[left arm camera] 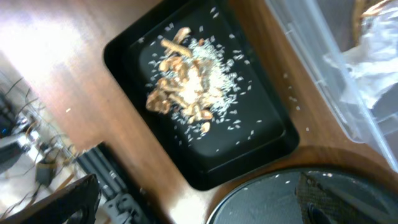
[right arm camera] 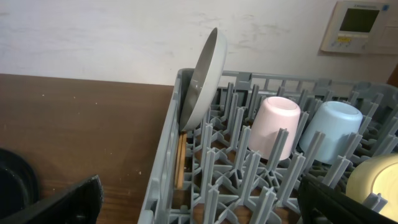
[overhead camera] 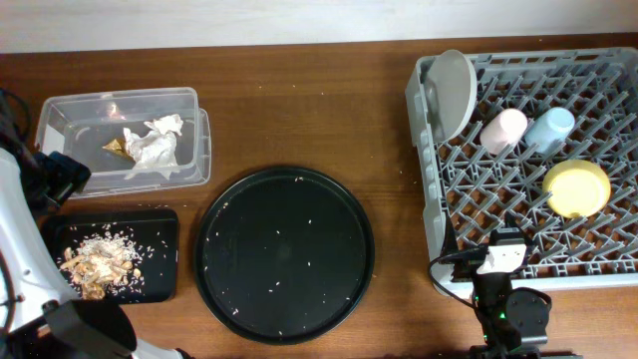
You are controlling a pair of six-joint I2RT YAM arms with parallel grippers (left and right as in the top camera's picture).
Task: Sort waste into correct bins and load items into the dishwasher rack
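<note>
The dishwasher rack (overhead camera: 469, 214) fills the right side of the table and looks mostly empty. Its pegs explain every pose: they prop the grey plate (overhead camera: 451, 92) on edge against the left wall and hold the yellow bowl (overhead camera: 576, 187), pink cup (overhead camera: 503, 130) and blue cup (overhead camera: 549, 130) tipped over so they would drain. The round black tray (overhead camera: 284, 254) in the middle holds only specks, with open wood all round it. At the left, the clear tub (overhead camera: 85, 120) holds the tissue (overhead camera: 152, 148) and gold wrapper (overhead camera: 117, 146). Just below it, the shallow black tray (overhead camera: 159, 234) keeps the food scraps (overhead camera: 98, 264) inside its lip. The right gripper (right arm camera: 199, 199) hangs at the rack's near edge, fingers spread wide and empty. The left gripper (overhead camera: 58, 178) sits between tub and tray, and I can't make out its fingers.
</note>
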